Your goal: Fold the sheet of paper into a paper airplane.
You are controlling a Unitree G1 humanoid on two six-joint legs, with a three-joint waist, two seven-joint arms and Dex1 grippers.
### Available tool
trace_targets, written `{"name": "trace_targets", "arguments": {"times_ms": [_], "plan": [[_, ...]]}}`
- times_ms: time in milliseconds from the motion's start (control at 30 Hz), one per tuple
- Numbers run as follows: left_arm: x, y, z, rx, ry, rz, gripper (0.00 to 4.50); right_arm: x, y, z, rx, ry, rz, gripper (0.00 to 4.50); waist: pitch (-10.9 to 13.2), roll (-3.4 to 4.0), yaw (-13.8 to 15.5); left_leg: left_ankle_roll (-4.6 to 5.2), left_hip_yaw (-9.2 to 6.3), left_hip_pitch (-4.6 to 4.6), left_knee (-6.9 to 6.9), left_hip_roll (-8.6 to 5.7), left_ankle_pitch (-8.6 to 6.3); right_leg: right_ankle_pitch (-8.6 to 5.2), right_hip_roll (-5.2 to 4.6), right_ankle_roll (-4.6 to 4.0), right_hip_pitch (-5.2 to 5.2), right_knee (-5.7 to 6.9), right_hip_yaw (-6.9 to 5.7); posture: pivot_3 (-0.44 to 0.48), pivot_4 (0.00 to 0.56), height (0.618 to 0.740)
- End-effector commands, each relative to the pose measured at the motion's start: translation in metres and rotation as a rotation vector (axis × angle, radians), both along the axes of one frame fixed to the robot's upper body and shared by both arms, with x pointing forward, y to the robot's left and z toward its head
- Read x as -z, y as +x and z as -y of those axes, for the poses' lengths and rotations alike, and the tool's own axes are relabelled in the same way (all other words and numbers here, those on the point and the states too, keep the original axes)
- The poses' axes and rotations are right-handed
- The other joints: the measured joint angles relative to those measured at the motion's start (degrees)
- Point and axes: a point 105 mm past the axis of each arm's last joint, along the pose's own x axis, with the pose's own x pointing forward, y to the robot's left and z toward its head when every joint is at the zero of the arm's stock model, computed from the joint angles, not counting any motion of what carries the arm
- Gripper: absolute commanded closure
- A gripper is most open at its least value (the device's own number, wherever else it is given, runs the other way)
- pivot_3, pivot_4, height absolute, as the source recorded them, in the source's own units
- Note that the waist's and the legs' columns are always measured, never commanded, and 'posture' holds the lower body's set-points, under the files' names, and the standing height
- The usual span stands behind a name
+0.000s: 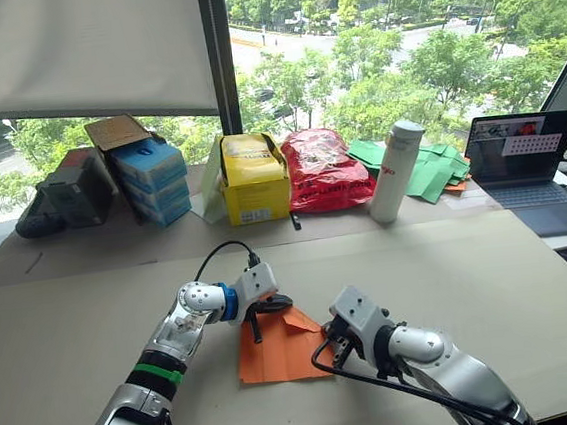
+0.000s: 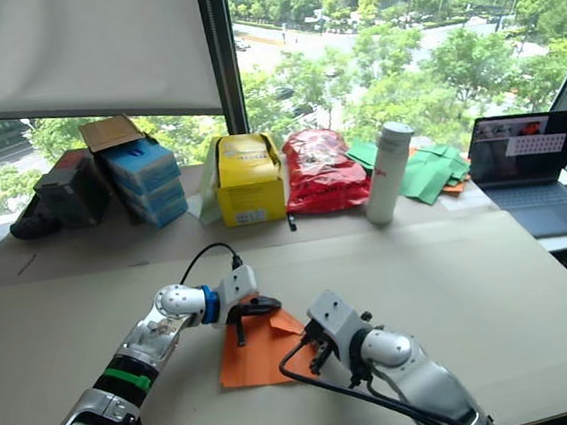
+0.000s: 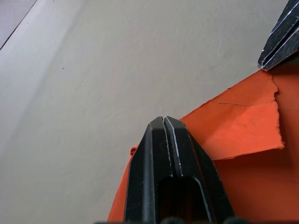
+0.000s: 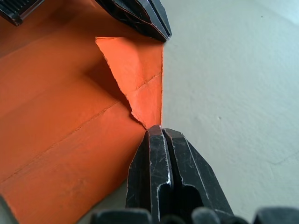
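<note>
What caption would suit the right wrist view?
Closed right end effector presses a folded corner of the orange sheet of paper.

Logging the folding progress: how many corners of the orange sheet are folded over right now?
1. The sheet of paper has a single triangular flap turned over at its far right corner, between the left gripper and right gripper. The arms may hide other corners.

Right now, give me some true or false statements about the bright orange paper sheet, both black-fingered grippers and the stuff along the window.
1. The bright orange paper sheet lies on the table with one corner folded over. True.
2. The left gripper is wide open. False: its fingers are shut at the sheet's edge.
3. The right gripper is shut at the folded flap's tip. True.
4. The white bottle lies on its side. False: it stands upright.
5. The laptop is closed. False: it is open.
</note>
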Motion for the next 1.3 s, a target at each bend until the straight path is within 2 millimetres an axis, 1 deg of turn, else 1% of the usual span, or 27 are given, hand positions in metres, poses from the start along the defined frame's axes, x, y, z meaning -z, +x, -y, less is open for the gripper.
{"name": "trace_targets", "arguments": {"times_ms": [33, 100, 167, 233, 300, 367, 400, 467, 533, 633, 700, 767, 867, 967, 1067, 1100, 1167, 1267, 1300], "plan": [[0.020, -0.004, -0.011, -0.024, 0.064, -0.055, 4.50, 0.031, -0.015, 0.014, 0.050, -0.040, -0.172, 4.45, -0.01, -0.01, 0.08, 0.00, -0.01, 0.00, 0.00, 0.00, 0.00, 0.00, -0.01, 0.01, 0.01, -0.02, 0.00, 0.000, 0.150, 0.740], [0.020, -0.004, -0.011, -0.022, 0.064, -0.056, 4.50, 0.025, -0.010, 0.013, 0.064, -0.013, -0.152, 4.45, -0.01, -0.02, 0.16, 0.01, -0.02, 0.00, 0.00, 0.00, -0.01, 0.01, -0.02, 0.01, 0.02, -0.05, -0.02, 0.000, 0.150, 0.740], [0.020, -0.004, -0.011, -0.022, 0.063, -0.055, 4.50, 0.013, -0.004, 0.012, 0.074, 0.032, -0.115, 4.45, -0.01, -0.02, 0.24, 0.01, -0.03, -0.01, 0.00, 0.01, -0.01, 0.01, -0.02, 0.02, 0.02, -0.06, -0.03, 0.000, 0.150, 0.740], [0.020, -0.004, -0.011, -0.024, 0.063, -0.053, 4.50, -0.006, 0.004, 0.011, 0.078, 0.089, -0.050, 4.45, 0.00, -0.01, 0.32, 0.01, -0.03, -0.03, 0.00, 0.01, -0.01, 0.02, -0.03, 0.02, 0.01, -0.06, -0.02, 0.000, 0.150, 0.740], [0.019, -0.003, -0.012, -0.026, 0.063, -0.050, 4.50, -0.040, 0.011, 0.005, 0.025, 0.183, 0.058, 4.45, 0.02, 0.01, 0.36, 0.02, -0.03, -0.13, 0.01, 0.00, -0.01, 0.04, -0.02, 0.03, -0.07, -0.06, -0.03, 0.000, 0.150, 0.740], [0.018, -0.003, -0.012, -0.027, 0.063, -0.049, 4.50, -0.062, 0.013, -0.001, -0.019, 0.256, 0.114, 4.45, 0.04, 0.05, 0.30, 0.02, -0.03, -0.30, 0.04, 0.00, 0.00, 0.07, 0.01, 0.06, -0.19, -0.06, -0.03, 0.000, 0.150, 0.740], [0.018, -0.003, -0.012, -0.026, 0.063, -0.048, 4.50, -0.068, 0.014, -0.005, -0.037, 0.289, 0.122, 4.45, 0.04, 0.05, 0.28, 0.02, -0.03, -0.31, 0.05, 0.00, 0.00, 0.08, 0.07, 0.06, -0.19, -0.05, -0.04, 0.000, 0.150, 0.740], [0.017, -0.002, -0.012, -0.026, 0.063, -0.046, 4.50, -0.071, 0.016, -0.011, -0.057, 0.308, 0.118, 4.45, 0.04, 0.05, 0.27, 0.01, -0.04, -0.31, 0.04, 0.00, 0.00, 0.08, 0.18, 0.06, -0.18, -0.05, -0.07, 0.000, 0.150, 0.740], [0.017, -0.001, -0.011, -0.027, 0.061, -0.044, 4.50, -0.068, 0.019, -0.016, -0.078, 0.299, 0.112, 4.45, 0.04, 0.05, 0.26, 0.01, -0.07, -0.33, 0.04, 0.00, 0.00, 0.08, 0.21, 0.06, -0.18, -0.06, -0.11, 0.000, 0.150, 0.740], [0.015, 0.000, -0.011, -0.030, 0.060, -0.038, 4.50, -0.055, 0.027, -0.034, -0.127, 0.258, 0.095, 4.45, 0.05, 0.06, 0.10, 0.02, -0.07, -0.39, 0.05, -0.04, 0.00, 0.08, 0.22, 0.06, -0.18, -0.10, -0.15, 0.000, 0.150, 0.740], [0.014, 0.000, -0.012, -0.036, 0.060, -0.033, 4.50, -0.042, 0.030, -0.045, -0.158, 0.221, 0.078, 4.45, 0.05, 0.07, -0.04, 0.01, -0.05, -0.41, 0.07, -0.07, 0.01, 0.09, 0.22, 0.08, -0.18, -0.10, -0.15, 0.000, 0.150, 0.740], [0.013, 0.001, -0.013, -0.043, 0.059, -0.030, 4.50, -0.032, 0.030, -0.051, -0.177, 0.215, 0.057, 4.45, 0.06, 0.08, -0.23, 0.00, -0.05, -0.42, 0.07, -0.06, 0.02, 0.09, 0.27, 0.08, -0.20, -0.10, -0.16, 0.000, 0.150, 0.740], [0.013, 0.001, -0.015, -0.047, 0.059, -0.028, 4.50, -0.025, 0.032, -0.059, -0.194, 0.215, 0.052, 4.45, 0.07, 0.08, -0.29, -0.30, -0.06, -0.49, 0.08, -0.06, 0.19, 0.09, 0.32, 0.09, -0.21, -0.12, -0.18, 0.000, 0.150, 0.740], [0.013, 0.000, -0.017, -0.056, 0.059, -0.027, 4.50, -0.013, 0.033, -0.060, -0.198, 0.176, 0.024, 4.45, 0.07, 0.08, -0.56, -0.30, -0.05, -0.50, 0.11, -0.06, 0.19, 0.11, 0.32, 0.13, -0.19, -0.16, -0.16, 0.000, 0.150, 0.740], [0.010, 0.001, -0.020, -0.075, 0.050, -0.022, 4.50, 0.008, 0.035, -0.051, -0.140, 0.138, -0.058, 4.45, 0.06, 0.08, -0.65, -0.29, -0.06, -0.45, 0.11, -0.04, 0.19, 0.11, 0.32, 0.13, -0.18, -0.13, -0.16, 0.000, 0.150, 0.740], [0.009, 0.001, -0.021, -0.079, 0.049, -0.021, 4.50, 0.011, 0.035, -0.049, -0.128, 0.132, -0.073, 4.45, 0.06, 0.09, -0.68, -0.29, -0.07, -0.43, 0.09, -0.03, 0.19, 0.11, 0.32, 0.13, -0.17, -0.13, -0.16, 0.000, 0.150, 0.740], [0.000, 0.003, -0.023, -0.120, 0.001, -0.018, 4.50, 0.019, 0.035, -0.046, -0.114, 0.118, -0.096, 4.45, 0.06, 0.09, -0.84, -0.29, -0.07, -0.39, 0.07, -0.02, 0.19, 0.11, 0.31, 0.12, -0.16, -0.11, -0.12, 0.000, 0.150, 0.740], [-0.033, 0.010, -0.032, -0.239, -0.186, -0.040, 4.50, 0.019, 0.034, -0.048, -0.123, 0.121, -0.097, 4.45, 0.07, 0.10, -0.93, -0.29, -0.07, -0.36, 0.07, 0.00, 0.19, 0.11, 0.29, 0.12, -0.17, -0.08, -0.07, 0.000, 0.150, 0.740], [-0.040, 0.010, -0.035, -0.263, -0.228, -0.051, 4.50, 0.019, 0.033, -0.049, -0.126, 0.122, -0.097, 4.45, 0.07, 0.10, -0.89, -0.29, -0.07, -0.38, 0.07, 0.01, 0.19, 0.11, 0.27, 0.12, -0.20, -0.06, -0.07, 0.000, 0.150, 0.740]]}}
